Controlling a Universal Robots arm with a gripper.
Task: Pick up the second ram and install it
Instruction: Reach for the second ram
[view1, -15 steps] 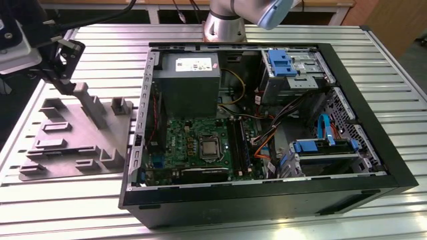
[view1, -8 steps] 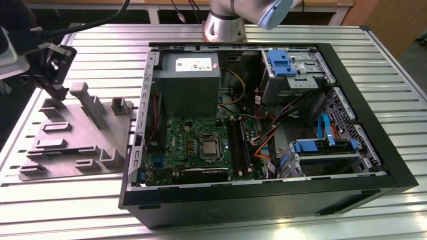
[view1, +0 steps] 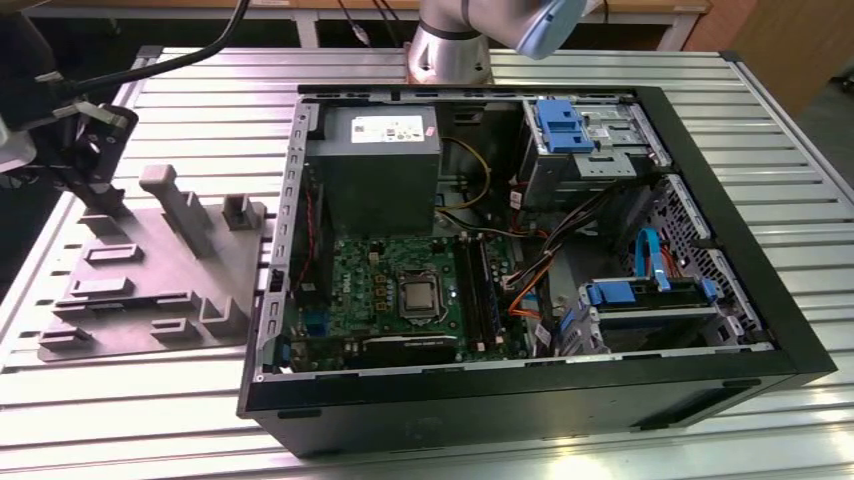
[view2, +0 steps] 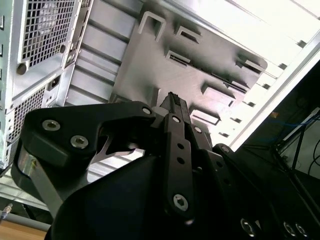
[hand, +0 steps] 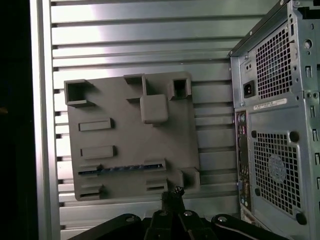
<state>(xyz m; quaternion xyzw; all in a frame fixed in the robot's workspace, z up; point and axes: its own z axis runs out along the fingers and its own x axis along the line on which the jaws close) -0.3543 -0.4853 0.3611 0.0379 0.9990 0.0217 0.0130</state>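
Hand (hand: 173, 193): closed tip to tip with nothing held, as seen in both wrist views. It hangs above the grey fixture (hand: 131, 135). The fixture lies on the ribbed table (view1: 120, 400), just beside the open computer case (view1: 534, 400), on the exterior view's left of it. Second ram (hand: 120, 169): stands on edge in a long slot of the fixture with its blue board showing, apart from the hand and not yet lifted.

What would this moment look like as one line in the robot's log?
gripper: shut, empty, over grey fixture | second ram: in fixture slot, not picked up | PC case: open, beside fixture
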